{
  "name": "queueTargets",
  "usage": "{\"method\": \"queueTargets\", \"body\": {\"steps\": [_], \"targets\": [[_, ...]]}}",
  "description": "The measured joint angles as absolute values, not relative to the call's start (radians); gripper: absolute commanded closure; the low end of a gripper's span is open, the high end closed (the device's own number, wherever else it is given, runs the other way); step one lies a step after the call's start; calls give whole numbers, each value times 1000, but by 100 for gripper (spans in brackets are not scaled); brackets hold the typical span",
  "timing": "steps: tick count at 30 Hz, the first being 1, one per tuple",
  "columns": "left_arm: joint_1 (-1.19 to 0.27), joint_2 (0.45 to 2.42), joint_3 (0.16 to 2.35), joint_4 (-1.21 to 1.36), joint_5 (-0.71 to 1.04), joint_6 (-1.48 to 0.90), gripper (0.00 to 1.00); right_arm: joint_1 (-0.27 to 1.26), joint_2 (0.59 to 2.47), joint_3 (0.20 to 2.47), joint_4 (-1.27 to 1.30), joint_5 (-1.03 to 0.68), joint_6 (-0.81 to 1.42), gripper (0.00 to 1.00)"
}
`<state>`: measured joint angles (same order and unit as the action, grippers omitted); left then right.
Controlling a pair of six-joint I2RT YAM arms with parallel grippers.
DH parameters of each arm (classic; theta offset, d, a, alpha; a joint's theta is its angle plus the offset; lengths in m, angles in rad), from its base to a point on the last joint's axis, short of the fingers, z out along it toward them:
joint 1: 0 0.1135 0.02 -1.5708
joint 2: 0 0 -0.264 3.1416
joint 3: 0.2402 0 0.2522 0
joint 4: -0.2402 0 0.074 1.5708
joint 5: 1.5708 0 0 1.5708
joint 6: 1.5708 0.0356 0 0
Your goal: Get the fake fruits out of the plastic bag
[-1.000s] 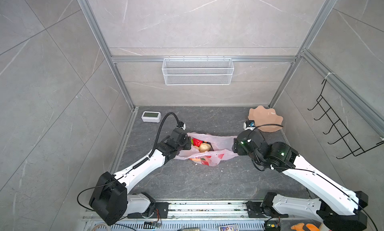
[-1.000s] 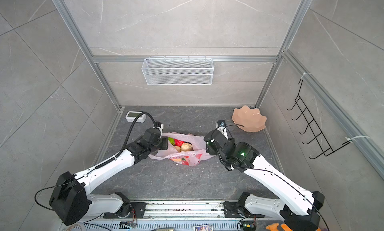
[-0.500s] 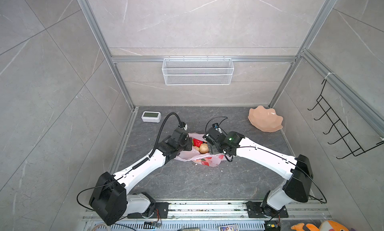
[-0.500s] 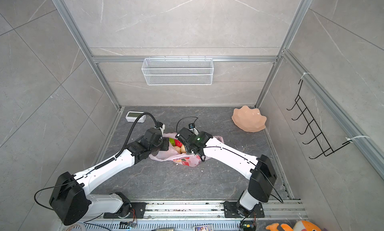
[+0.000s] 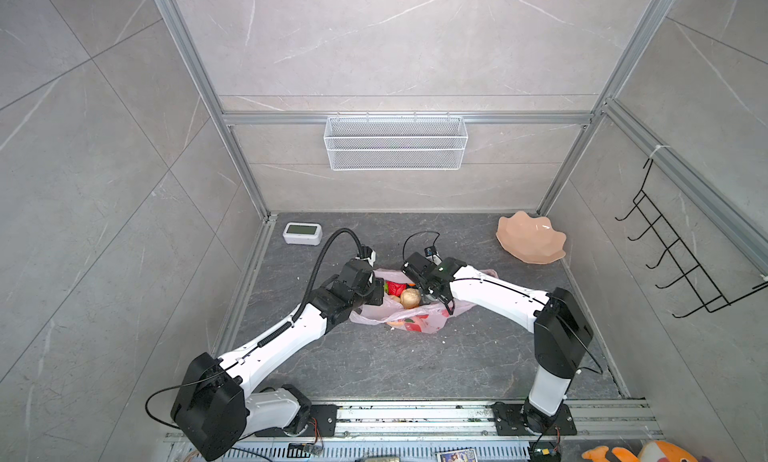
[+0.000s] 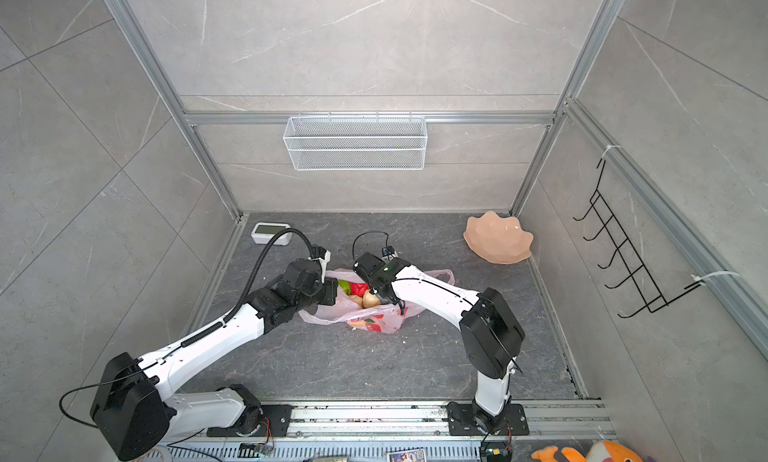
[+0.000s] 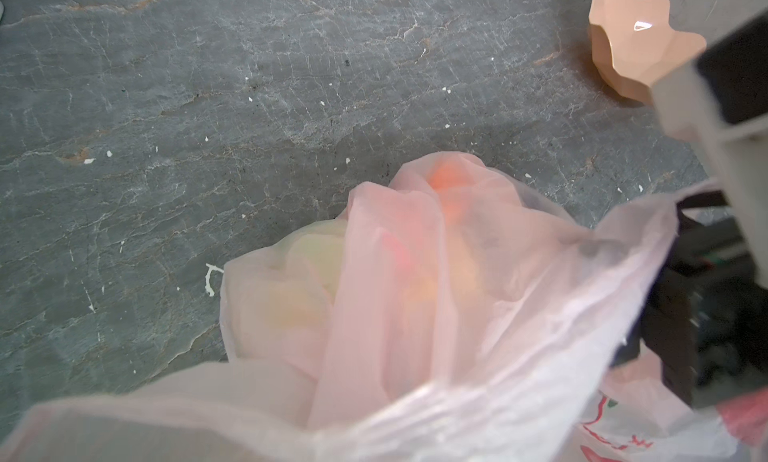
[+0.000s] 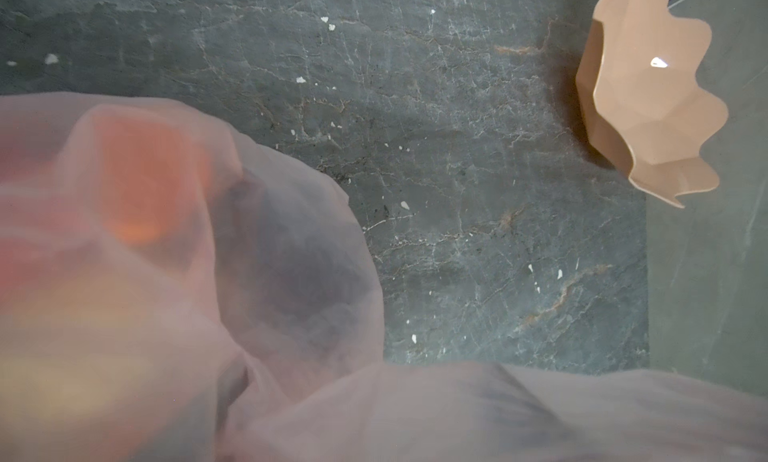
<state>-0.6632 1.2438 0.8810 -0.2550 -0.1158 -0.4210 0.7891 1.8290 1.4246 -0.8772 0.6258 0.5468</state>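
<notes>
The plastic bag [image 5: 415, 319] [image 6: 376, 319] lies mid-floor with its mouth up. Inside show fake fruits: a red apple [image 5: 395, 289] [image 6: 360, 289], a cream lump [image 5: 410, 298] [image 6: 369, 300] and a green one [image 6: 344, 284]. My left gripper [image 5: 376, 291] [image 6: 330, 291] is shut on the bag's left rim; pink film [image 7: 415, 314] hides its jaws in the left wrist view. My right gripper [image 5: 438, 298] [image 6: 390, 298] reaches down into the mouth from the right. In the right wrist view film [image 8: 374, 410] covers its jaws. An orange [image 8: 137, 181] [image 7: 446, 177] and a dark bunch [image 8: 291, 264] show through.
A peach scalloped dish [image 5: 530, 237] [image 6: 496, 237] [image 7: 640, 53] [image 8: 648, 98] sits at the back right. A small white clock [image 5: 302, 233] [image 6: 270, 233] lies back left. A wire basket [image 5: 395, 142] and a black hook rack [image 5: 681, 264] hang on the walls.
My right arm swung left from the dish side and stretched out, so its gripper moved into the bag's mouth. The left arm and the bag stayed put.
</notes>
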Motion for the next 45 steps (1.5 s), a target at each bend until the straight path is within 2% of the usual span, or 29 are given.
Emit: {"method": "queueTargets", "body": {"steps": [2, 4, 6, 9, 12, 15, 21, 23, 29, 32, 37, 45], "targets": [[-662, 1235, 872, -257, -130, -416, 100, 765, 1822, 1398, -854, 628, 539, 52], [-641, 1223, 852, -252, -125, -415, 100, 727, 1789, 1343, -797, 591, 529, 75], [-587, 1207, 812, -230, -88, -421, 100, 673, 1718, 1262, -717, 501, 522, 88], [-485, 1193, 744, -193, -7, -446, 100, 559, 1565, 1140, -579, 289, 531, 99], [-450, 1196, 725, -170, 59, -463, 100, 473, 1465, 1077, -469, 104, 557, 100], [-440, 1211, 730, -138, 90, -476, 100, 416, 1440, 1035, -383, -31, 601, 100], [-434, 1304, 821, -168, 79, -471, 99, 386, 1436, 985, -271, -194, 682, 100], [-435, 1338, 871, -188, 70, -465, 93, 385, 1422, 973, -237, -228, 701, 100], [-479, 1377, 979, -252, -4, -444, 52, 385, 1355, 949, -166, -262, 749, 100], [-550, 1374, 1019, -307, -75, -451, 38, 386, 1329, 918, -131, -262, 765, 100], [-648, 1366, 1094, -439, -197, -496, 29, 397, 1318, 883, -114, -235, 768, 100], [-756, 1362, 1208, -607, -392, -588, 24, 473, 1316, 881, -118, -140, 759, 100]]}}
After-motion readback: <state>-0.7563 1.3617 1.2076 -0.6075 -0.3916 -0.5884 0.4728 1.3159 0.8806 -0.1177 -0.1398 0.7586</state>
